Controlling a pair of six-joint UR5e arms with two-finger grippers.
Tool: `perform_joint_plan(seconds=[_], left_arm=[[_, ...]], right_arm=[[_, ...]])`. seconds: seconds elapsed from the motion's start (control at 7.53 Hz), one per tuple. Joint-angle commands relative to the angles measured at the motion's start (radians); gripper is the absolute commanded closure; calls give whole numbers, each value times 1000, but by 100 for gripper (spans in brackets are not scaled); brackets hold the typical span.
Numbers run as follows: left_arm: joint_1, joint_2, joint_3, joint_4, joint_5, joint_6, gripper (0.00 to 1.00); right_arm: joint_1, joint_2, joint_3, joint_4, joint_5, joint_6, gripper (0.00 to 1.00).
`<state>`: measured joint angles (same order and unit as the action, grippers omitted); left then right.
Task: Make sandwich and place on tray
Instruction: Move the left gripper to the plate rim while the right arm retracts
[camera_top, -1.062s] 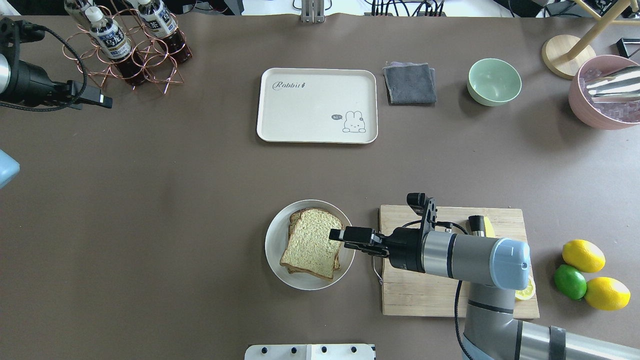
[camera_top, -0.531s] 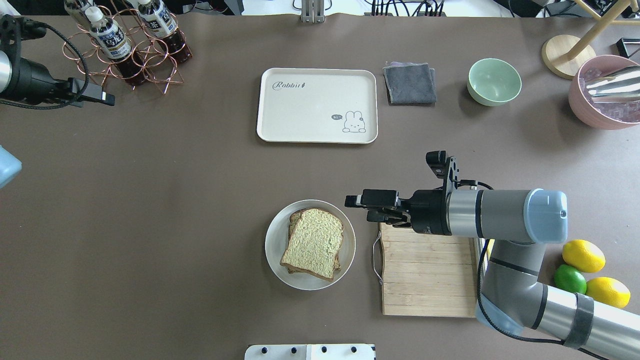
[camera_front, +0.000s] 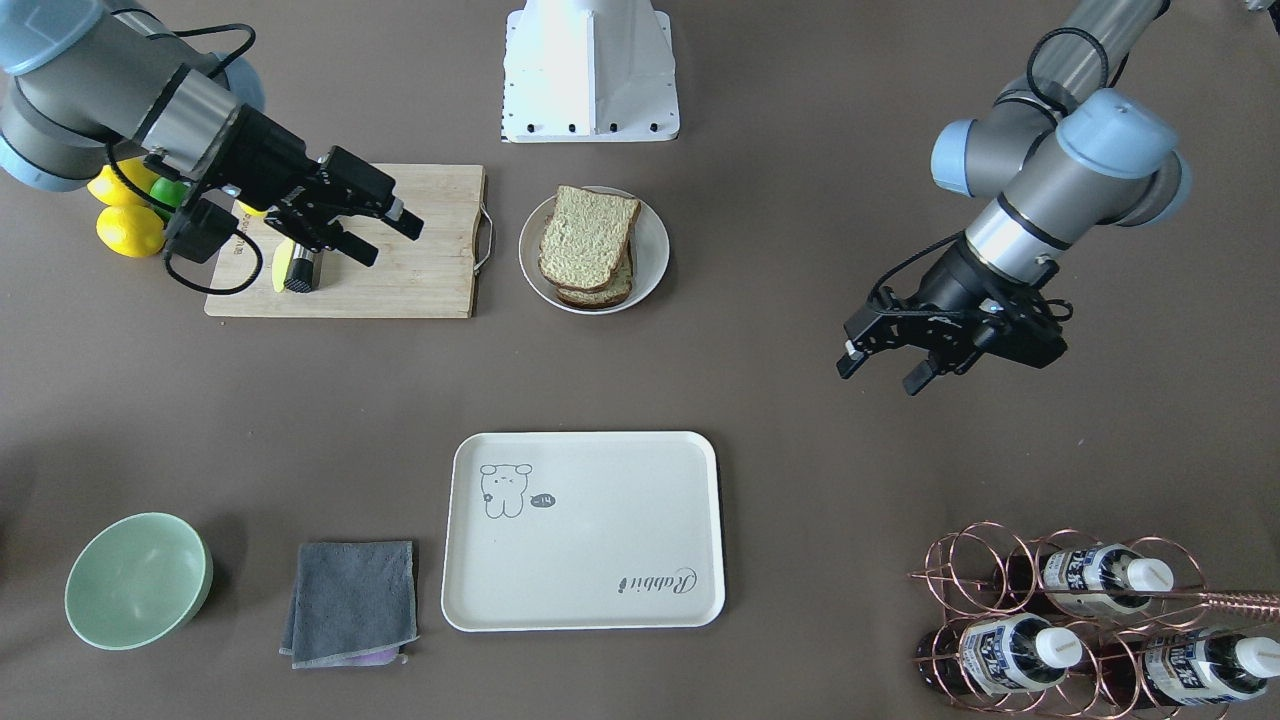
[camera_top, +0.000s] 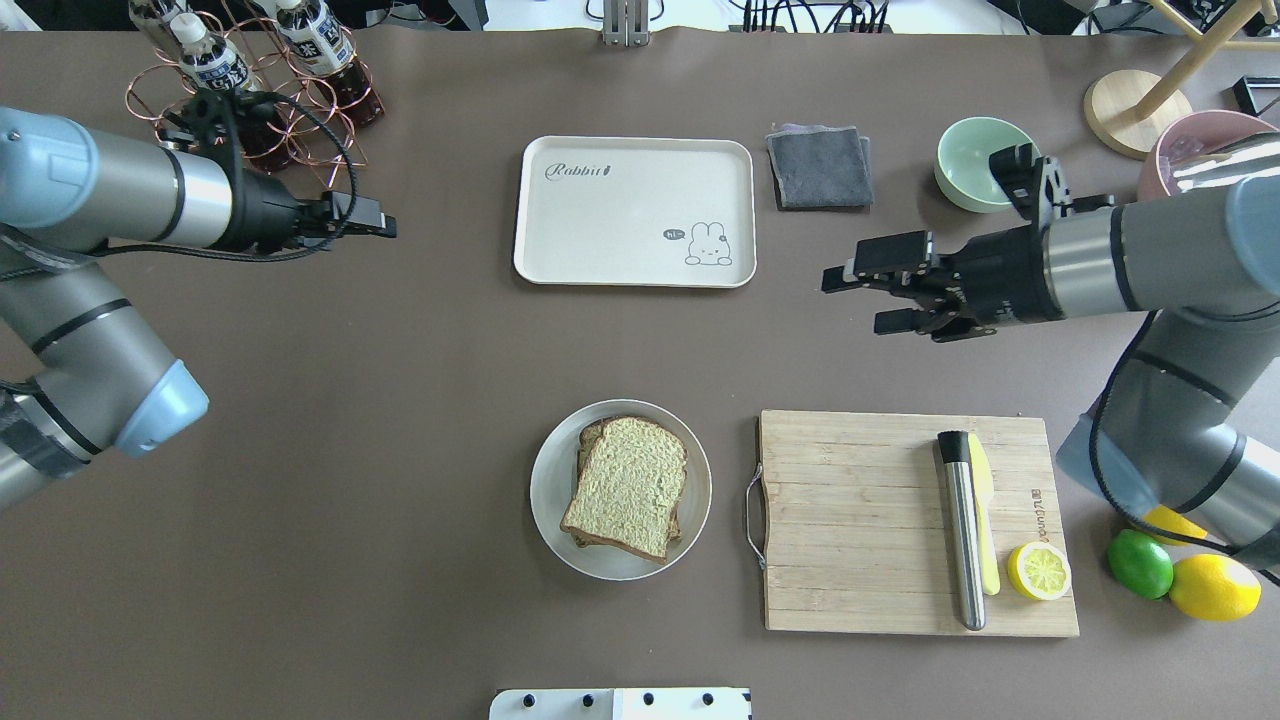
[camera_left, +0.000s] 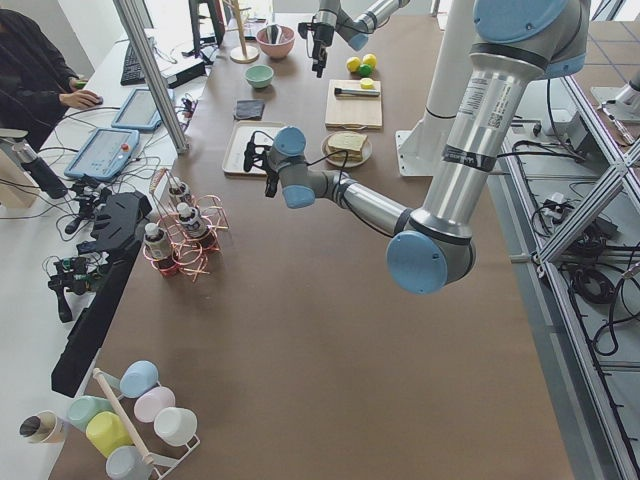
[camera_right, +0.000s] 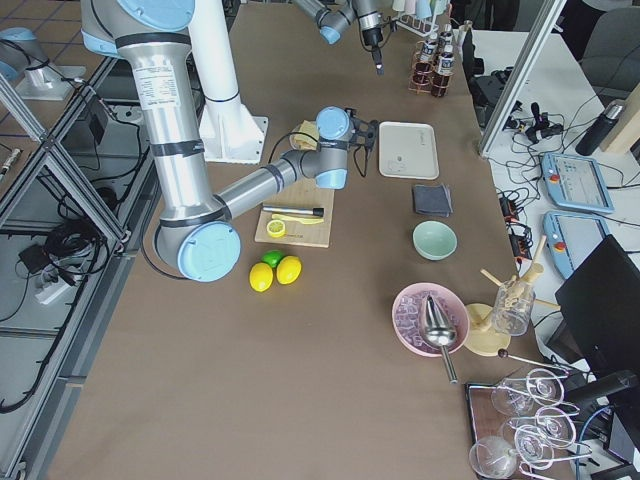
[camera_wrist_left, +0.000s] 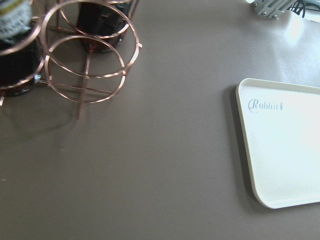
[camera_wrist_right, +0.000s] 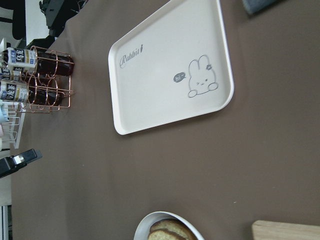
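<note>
The sandwich (camera_top: 625, 485), two slices of speckled bread stacked, lies on a round white plate (camera_top: 545, 490) at the table's near middle; no egg shows between the slices. It also shows in the front-facing view (camera_front: 585, 240). The cream tray (camera_top: 620, 220) lies empty at the far middle, and also shows in the left wrist view (camera_wrist_left: 290, 150). My right gripper (camera_top: 860, 298) is open and empty, raised to the right of the tray. My left gripper (camera_top: 385, 227) hovers left of the tray; the front-facing view (camera_front: 880, 375) shows it open and empty.
A wooden cutting board (camera_top: 850, 520) right of the plate holds a metal tool (camera_top: 962, 530) and half a lemon (camera_top: 1038, 570). Lemons and a lime (camera_top: 1140, 563) lie beyond it. A grey cloth (camera_top: 820, 165), green bowl (camera_top: 988, 163) and bottle rack (camera_top: 250, 100) stand at the back.
My right gripper has left the sandwich's right edge and moved up and away toward the tray's right side. My left arm has swung in toward the tray. The sandwich stays on the plate.
</note>
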<state>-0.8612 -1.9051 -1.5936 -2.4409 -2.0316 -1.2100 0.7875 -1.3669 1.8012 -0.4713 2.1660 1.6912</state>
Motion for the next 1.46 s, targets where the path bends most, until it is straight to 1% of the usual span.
perform_joint_plan(seconds=[0.0, 0.13, 0.27, 0.4, 0.53, 0.66, 0.8, 0.93, 1.19, 1.33], left_arm=[[199, -41, -67, -4, 213, -204, 2], [258, -38, -100, -3, 270, -273, 2], [331, -34, -121, -3, 354, -330, 2], [411, -31, -137, 3, 435, -365, 2], [471, -29, -140, 6, 495, -379, 2], [511, -29, -140, 9, 533, -381, 3], [527, -22, -140, 10, 553, -381, 18], [530, -17, -141, 10, 551, -379, 45], [534, 7, -141, 10, 547, -373, 52], [554, 18, -141, 10, 550, -373, 56]], right_arm=[[221, -115, 0, -152, 182, -298, 1], [266, -123, 0, -273, 195, -408, 1], [291, -144, 1, -384, 198, -561, 1], [320, -190, 1, -459, 196, -720, 1], [355, -227, 1, -531, 196, -867, 1], [372, -254, 1, -584, 186, -972, 1], [393, -274, 0, -628, 183, -1046, 1], [400, -291, 4, -629, 184, -1059, 1], [401, -301, 7, -629, 184, -1059, 1], [401, -307, 7, -627, 184, -1061, 1]])
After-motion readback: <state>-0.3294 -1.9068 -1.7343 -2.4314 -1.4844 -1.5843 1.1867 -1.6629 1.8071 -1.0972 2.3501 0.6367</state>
